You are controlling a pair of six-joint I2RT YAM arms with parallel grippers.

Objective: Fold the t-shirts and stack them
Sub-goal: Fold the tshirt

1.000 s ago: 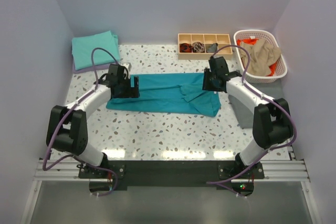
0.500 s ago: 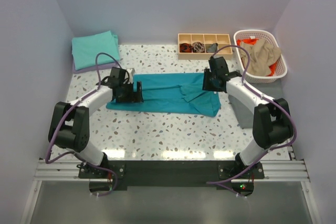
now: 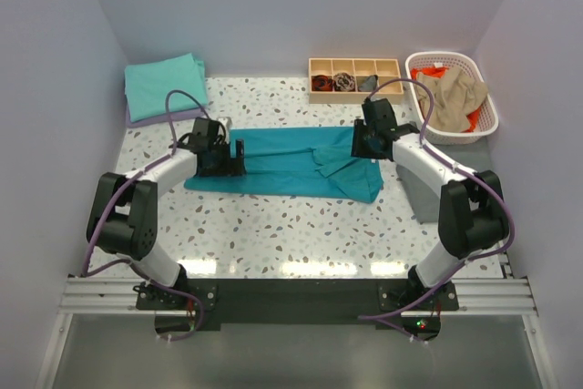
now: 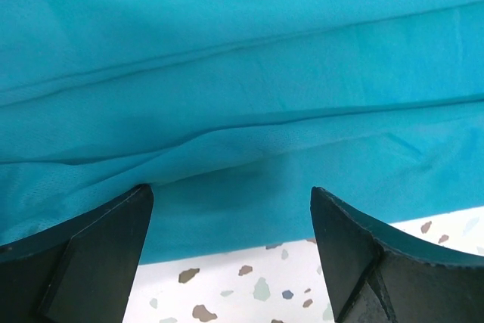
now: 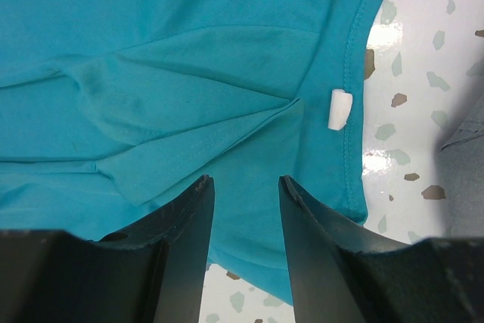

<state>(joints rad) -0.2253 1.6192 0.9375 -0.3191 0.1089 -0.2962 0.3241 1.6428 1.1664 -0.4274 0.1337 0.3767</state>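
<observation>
A deep teal t-shirt lies on the table, folded into a long band, with a sleeve bunched near its right end. My left gripper is open over the shirt's left end. In the left wrist view the fingers stand wide apart, low at the shirt's near edge, holding nothing. My right gripper is open over the right end. In the right wrist view it hovers above the folded sleeve and collar, beside a white tag.
A folded aqua-green shirt lies at the back left on a lavender one. A white lattice basket at the back right holds a tan shirt and an orange one. A wooden compartment tray stands at the back. A grey cloth lies by the right arm.
My left gripper has lowered slightly over the teal shirt's left end. The right arm and the shirt have not visibly moved.
</observation>
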